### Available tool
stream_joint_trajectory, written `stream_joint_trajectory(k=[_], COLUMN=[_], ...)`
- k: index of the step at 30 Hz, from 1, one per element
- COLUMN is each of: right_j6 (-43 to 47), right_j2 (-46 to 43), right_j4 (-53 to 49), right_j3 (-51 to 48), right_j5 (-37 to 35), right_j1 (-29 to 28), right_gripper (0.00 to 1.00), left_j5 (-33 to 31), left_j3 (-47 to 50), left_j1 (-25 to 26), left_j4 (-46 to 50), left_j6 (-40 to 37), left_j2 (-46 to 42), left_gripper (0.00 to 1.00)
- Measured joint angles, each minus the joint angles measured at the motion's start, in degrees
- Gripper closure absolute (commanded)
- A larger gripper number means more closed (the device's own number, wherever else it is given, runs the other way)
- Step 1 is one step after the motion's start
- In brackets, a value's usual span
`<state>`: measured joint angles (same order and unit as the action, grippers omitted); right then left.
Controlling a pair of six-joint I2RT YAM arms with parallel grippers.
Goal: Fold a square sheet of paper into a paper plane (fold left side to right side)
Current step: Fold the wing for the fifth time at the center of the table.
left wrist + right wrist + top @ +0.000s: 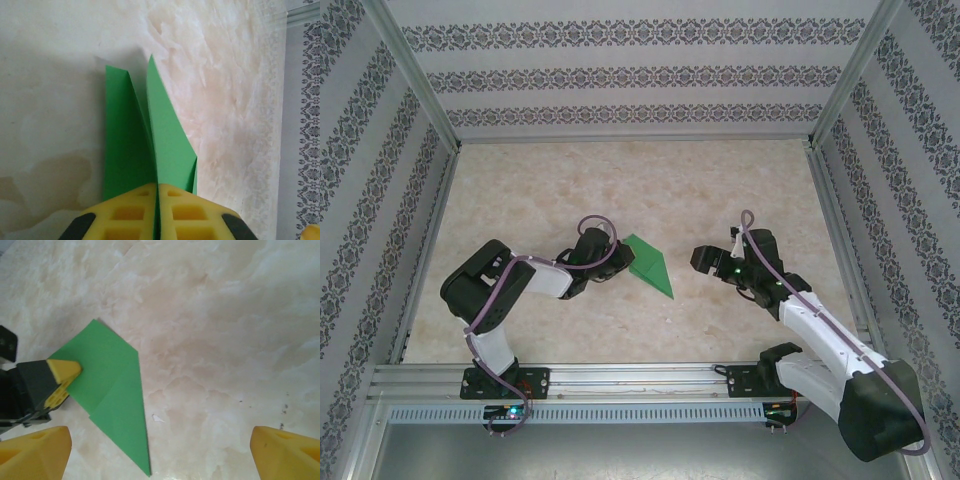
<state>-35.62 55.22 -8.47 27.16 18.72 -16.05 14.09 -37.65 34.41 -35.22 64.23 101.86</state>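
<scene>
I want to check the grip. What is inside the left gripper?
The paper: the left gripper is shut on one edge of it. The rest sticks out over the table. How deep the edge goes in is covered by the fingers.

Black-and-white arms (545, 280) carry purple cables (595, 218) and yellow-padded gripper fingers (130, 215).

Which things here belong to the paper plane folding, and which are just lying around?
Job: folded green paper sheet, pinched in the shut left gripper; open right gripper.
Lying about: a tiny white fleck on the table.
</scene>
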Motion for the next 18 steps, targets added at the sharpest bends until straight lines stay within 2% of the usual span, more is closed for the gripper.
stream_joint_trajectory(k=[7, 12, 18], right_j6=[2.84, 5.68, 9.51], right_j2=[4.63, 14.53, 25.27], right_j4=[6.10, 9.62, 14.84], right_j3=[-0.09, 1.84, 5.57], right_j5=[13.51, 22.60, 29.70], right_j1=[1.60, 0.26, -3.41], right_gripper=[0.12, 0.17, 0.16], left_j5=[6.16, 14.12, 22.75], left_j3=[2.34, 5.70, 7.32], left_j1=[-1.81, -4.94, -7.13], left_j4=[0.28, 0.46, 3.21], left_j6=[-5.60, -11.69, -19.32], left_j2=[-5.33, -10.12, -12.28], left_gripper=[0.97, 0.98, 0.98])
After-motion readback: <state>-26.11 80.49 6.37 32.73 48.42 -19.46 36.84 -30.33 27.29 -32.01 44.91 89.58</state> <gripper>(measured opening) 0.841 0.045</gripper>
